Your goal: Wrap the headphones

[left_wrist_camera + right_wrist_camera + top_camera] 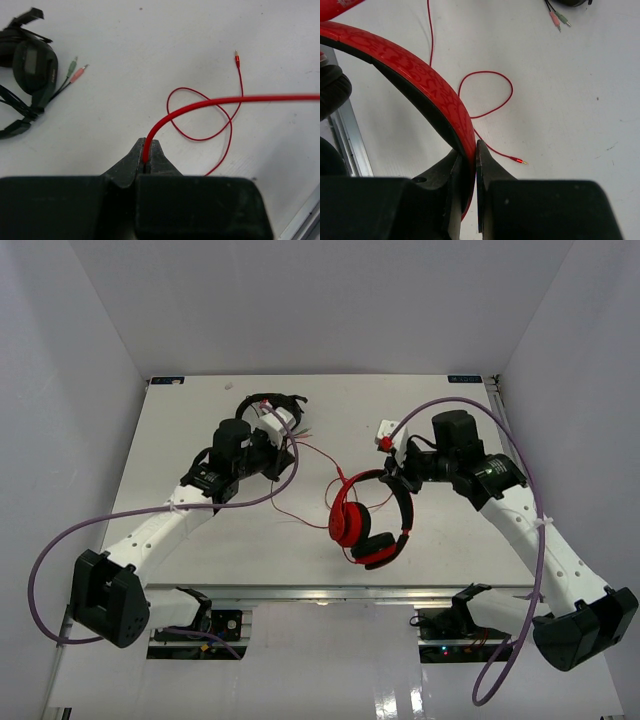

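the right gripper (pixel 472 155) is clenched on the headband (pixel 420 75) of the headphones (pixel 365 525), lifted near the front middle of the table (pixel 250 550); the left gripper (pixel 148 152) pinches the red cable (pixel 210 101); i'd wind it taut round the band, minding the slack loop (pixel 485 72).

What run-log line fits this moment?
left gripper: shut on red cable | right gripper: shut on headphones | plug: lying on table
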`<state>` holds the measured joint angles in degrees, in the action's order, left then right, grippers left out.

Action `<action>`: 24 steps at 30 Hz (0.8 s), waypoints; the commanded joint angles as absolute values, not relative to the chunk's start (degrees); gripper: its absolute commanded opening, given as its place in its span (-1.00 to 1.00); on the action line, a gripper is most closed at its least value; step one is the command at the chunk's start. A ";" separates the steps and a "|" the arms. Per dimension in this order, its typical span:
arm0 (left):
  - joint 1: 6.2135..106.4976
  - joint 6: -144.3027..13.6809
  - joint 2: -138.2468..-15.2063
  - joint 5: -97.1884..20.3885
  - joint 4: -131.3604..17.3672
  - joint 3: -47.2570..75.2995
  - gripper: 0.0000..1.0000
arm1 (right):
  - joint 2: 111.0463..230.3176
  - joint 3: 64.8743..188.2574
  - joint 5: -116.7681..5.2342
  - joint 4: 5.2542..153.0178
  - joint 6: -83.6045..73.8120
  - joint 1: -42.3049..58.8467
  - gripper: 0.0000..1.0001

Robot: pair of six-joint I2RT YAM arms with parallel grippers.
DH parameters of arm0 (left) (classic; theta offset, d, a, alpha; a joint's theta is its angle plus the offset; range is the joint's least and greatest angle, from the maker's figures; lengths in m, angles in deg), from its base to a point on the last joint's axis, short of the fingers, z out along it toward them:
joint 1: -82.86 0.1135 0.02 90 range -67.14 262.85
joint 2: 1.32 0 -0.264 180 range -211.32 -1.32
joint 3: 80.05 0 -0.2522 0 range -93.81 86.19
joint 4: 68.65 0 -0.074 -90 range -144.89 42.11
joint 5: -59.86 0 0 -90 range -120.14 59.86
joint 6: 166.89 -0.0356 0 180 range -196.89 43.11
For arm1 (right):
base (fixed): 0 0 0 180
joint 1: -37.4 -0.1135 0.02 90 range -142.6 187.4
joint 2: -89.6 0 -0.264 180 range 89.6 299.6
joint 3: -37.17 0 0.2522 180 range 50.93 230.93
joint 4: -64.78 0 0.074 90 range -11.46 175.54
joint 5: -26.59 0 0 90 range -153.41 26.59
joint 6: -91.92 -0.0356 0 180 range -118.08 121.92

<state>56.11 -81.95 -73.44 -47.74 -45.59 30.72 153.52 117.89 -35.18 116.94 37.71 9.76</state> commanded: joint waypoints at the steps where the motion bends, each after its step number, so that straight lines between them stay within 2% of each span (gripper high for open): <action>1: 56.40 -75.31 -70.61 -54.80 -55.37 35.74 -0.97 | 156.89 124.96 -21.11 115.44 28.83 15.35 -0.85; 10: 56.40 -66.51 -72.26 -60.76 -72.59 46.44 -0.93 | 163.21 136.51 -13.02 113.86 16.58 22.04 -0.85; 24: 55.26 -59.26 -78.95 -64.09 -87.11 53.78 -0.90 | 164.25 138.38 -13.25 106.56 1.20 27.11 -0.85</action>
<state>55.92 -61.42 -77.43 -63.04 -83.18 51.94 164.71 135.16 -16.86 113.02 9.84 25.90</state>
